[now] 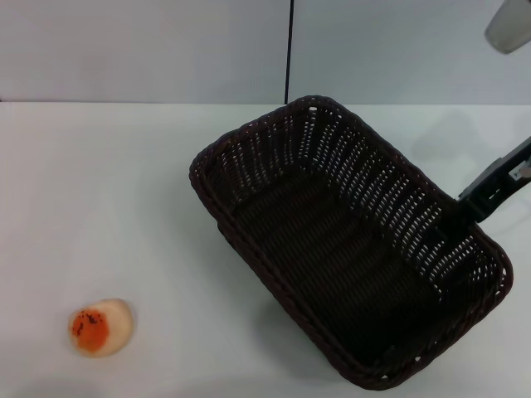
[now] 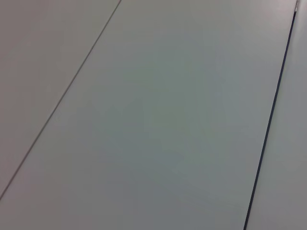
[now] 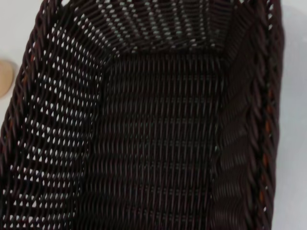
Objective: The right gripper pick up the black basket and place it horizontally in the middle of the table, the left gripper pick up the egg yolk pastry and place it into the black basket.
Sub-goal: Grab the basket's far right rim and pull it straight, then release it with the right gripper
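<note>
Black basket (image 1: 332, 249) sits diagonally across the right half of the white table (image 1: 124, 207), its long axis running from the far middle toward the near right corner, with nothing inside it; the right wrist view looks straight down into its woven floor (image 3: 158, 143). Right gripper (image 1: 485, 195) reaches in from the right edge and meets the basket's far right rim, where its jaws are still closing on the wicker wall. Well apart, near the table's front left corner, lies the egg yolk pastry (image 1: 101, 327), orange patch showing, while the left gripper appears in no view, so its fingers cannot be judged.
</note>
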Available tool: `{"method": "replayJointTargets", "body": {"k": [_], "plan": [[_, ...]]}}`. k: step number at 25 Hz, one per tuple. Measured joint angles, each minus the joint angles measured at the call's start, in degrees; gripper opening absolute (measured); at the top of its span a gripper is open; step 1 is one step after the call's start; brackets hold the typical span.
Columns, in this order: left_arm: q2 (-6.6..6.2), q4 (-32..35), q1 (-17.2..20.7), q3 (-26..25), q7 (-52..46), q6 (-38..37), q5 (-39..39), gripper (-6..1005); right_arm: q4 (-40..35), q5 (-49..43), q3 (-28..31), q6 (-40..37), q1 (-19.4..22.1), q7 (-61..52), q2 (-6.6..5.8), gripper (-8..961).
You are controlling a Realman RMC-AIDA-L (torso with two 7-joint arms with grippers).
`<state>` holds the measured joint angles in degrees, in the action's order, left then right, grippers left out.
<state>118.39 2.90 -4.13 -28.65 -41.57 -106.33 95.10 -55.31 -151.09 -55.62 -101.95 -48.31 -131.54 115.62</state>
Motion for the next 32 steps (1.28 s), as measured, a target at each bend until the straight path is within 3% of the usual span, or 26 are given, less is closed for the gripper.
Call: {"method": "replayJointTargets", "body": {"k": [8,13,16,25,32], "plan": [[0.06,0.0,0.1,0.0,-0.2,0.5,0.0,514,-0.3,0.0,-1.4,0.9,1.0,0.1,0.45,595],[0.08,0.0,0.2,0.0,-0.4,0.6,0.0,513,-1.5,0.5,-0.6,1.1,2.0,0.7,0.47,391],[0.09,0.0,0.2,0.0,-0.3,0.7,0.0,513,-1.5,0.6,0.1,1.1,2.3,1.0,0.33,198],[0.05,0.0,-0.4,0.0,-0.2,1.1,0.0,513,-1.7,3.9,2.5,1.4,3.0,2.1,0.0,194],[0.01,0.0,-0.5,0.0,-0.1,1.2,0.0,513,1.2,11.6,9.5,1.7,3.1,5.7,-1.69,191]]}}
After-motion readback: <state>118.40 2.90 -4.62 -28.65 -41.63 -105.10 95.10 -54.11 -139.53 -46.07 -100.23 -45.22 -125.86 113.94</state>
